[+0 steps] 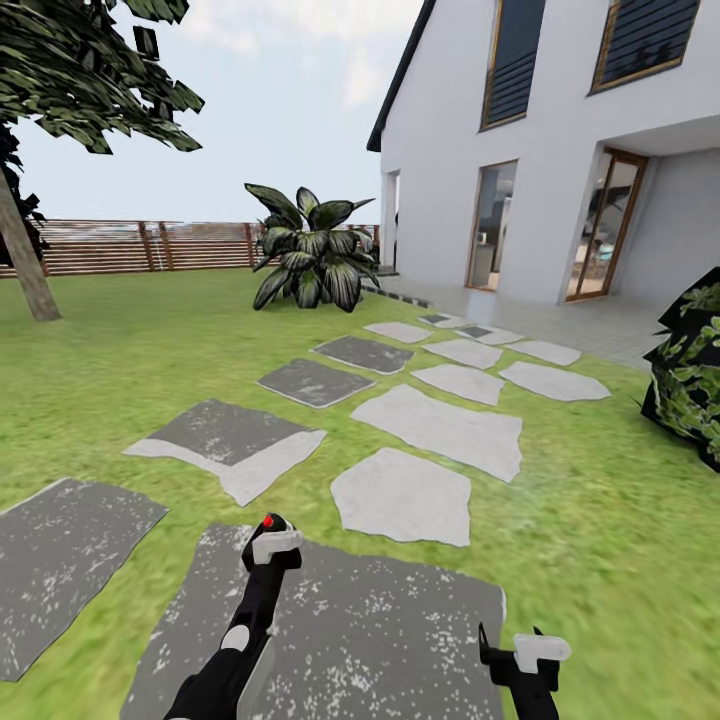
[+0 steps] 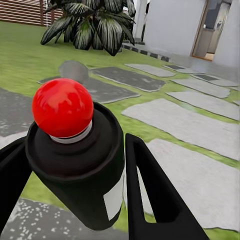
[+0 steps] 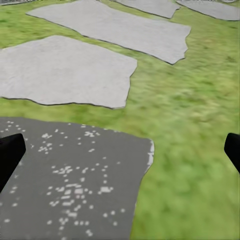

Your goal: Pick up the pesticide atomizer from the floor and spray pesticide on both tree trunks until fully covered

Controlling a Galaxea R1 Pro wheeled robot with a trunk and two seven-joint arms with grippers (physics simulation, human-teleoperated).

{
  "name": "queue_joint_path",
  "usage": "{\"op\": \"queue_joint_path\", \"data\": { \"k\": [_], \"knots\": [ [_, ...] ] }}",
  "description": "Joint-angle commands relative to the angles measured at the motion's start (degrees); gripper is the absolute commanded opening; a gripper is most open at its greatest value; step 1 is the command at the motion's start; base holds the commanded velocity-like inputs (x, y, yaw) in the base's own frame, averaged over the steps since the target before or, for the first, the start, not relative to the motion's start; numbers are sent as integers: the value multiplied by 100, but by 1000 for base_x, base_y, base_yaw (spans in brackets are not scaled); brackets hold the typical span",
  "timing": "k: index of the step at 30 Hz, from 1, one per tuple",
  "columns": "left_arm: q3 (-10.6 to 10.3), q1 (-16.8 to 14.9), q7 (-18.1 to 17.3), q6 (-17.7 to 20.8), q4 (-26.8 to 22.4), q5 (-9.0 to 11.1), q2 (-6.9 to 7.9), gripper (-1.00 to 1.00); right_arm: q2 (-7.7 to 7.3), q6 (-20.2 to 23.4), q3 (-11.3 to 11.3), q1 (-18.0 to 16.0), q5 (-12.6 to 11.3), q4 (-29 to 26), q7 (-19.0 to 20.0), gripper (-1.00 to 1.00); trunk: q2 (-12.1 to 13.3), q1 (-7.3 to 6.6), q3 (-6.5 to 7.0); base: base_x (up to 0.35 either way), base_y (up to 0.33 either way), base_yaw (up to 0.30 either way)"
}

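The left gripper pinches the pesticide atomizer, its black fingers pressed against the dark bottle's sides, red knob on top. It hangs above the grey stone paving. The right gripper is spread wide, holding nothing.

- Tree: crown cut off by the head view's top and left edges; trunk partly cut at the left edge.
- Bush: cut off at the right edge.
- House: roof and right side run out of frame.
- Atomizer: lower body in frame in the left wrist view; label text too small to read.
- Right gripper: fingertips alone at the right wrist view's edges.
- Fence: far detail blurred.
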Motion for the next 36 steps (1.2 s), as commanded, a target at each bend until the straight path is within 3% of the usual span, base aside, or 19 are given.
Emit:
{"op": "queue_joint_path", "data": {
  "k": [1, 36],
  "knots": [
    [29, -4, 1, -18, 3, -42, -7, -100, -6, -9, 36, -4, -1, 4, -47, 100, 39, -24, 13, 0, 0, 0],
    [38, -4, -4, -20, 3, -42, -7, -100, -1, -9, 36, -3, 1, 16, -47, 100, 1443, -793, 641, 0, 0, 0]
  ]
}}
